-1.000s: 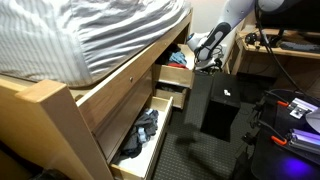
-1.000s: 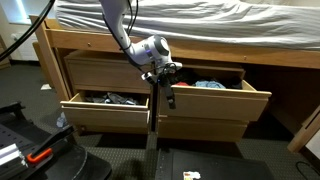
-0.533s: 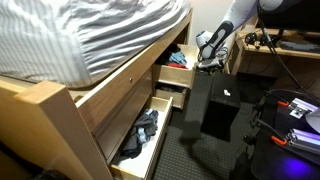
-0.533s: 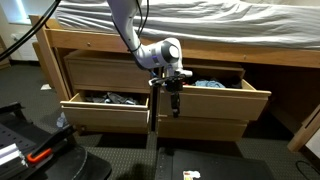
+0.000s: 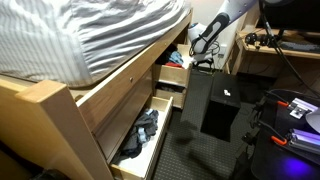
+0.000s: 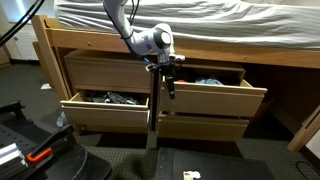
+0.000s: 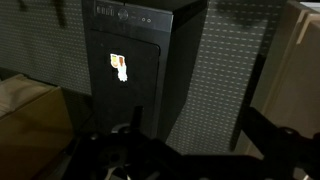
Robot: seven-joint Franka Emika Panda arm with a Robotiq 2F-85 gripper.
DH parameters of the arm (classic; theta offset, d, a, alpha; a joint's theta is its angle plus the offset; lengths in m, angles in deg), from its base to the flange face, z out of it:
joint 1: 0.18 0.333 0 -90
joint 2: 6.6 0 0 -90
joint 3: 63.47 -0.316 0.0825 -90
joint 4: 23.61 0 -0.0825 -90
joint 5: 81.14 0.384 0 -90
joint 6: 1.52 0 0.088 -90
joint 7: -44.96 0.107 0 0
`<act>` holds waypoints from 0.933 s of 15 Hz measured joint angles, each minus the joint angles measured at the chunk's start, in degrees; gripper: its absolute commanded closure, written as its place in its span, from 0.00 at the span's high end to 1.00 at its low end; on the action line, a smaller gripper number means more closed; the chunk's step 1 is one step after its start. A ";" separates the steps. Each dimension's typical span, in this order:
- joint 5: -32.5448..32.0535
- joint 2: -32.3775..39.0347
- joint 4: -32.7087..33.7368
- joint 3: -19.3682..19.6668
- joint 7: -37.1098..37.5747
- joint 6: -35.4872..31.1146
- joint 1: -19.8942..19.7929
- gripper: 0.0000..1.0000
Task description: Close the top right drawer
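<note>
A black computer tower (image 5: 210,105) stands on the floor in front of the bed (image 5: 80,35), close to the open drawers, and fills about a third of the wrist view; the gap between the two drawers shows as a thin dark upright strip in an exterior view. A longer drawer (image 6: 105,110) with dark clothes stands pulled out beside it, and a wooden desk (image 5: 275,50) with cables sits behind. The top right drawer (image 6: 215,100) is under the bed frame, partly pulled out, blue cloth (image 6: 208,82) showing inside; its plain front runs lengthwise along the bed side and faces out into the room. The gripper (image 6: 168,92) hangs at the drawer's left end, pointing down, just by the front's top edge. The fingers (image 7: 275,140) are only dark shapes low in the wrist view, but they are open. A small white sticker (image 7: 121,67) on the tower carries a yellow and red mark; no writing is readable
</note>
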 measured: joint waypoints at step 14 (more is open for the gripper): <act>3.33 2.90 1.50 0.46 3.72 -4.79 1.86 1.00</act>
